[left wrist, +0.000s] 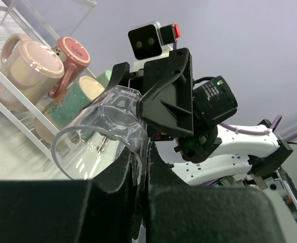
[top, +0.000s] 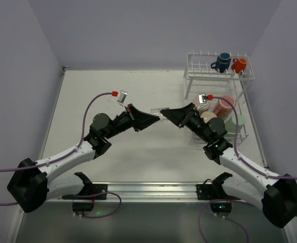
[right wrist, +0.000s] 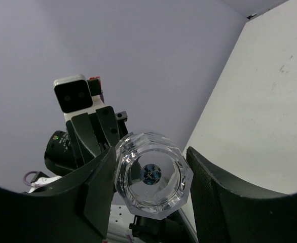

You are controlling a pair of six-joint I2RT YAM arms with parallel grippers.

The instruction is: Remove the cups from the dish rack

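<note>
Glass tumbler (left wrist: 104, 121) hangs beside the dish rack (top: 217, 76); we see the left pincer (left wrist: 141, 166) clenched on its rim, the right pincer (right wrist: 155, 182) clasping its base.

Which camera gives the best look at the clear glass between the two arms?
The left wrist view: the clear glass shows side-on, rim pinched by the left fingers. The right wrist view shows only its faceted base end-on between the right fingers; from above it is a faint glint.
</note>
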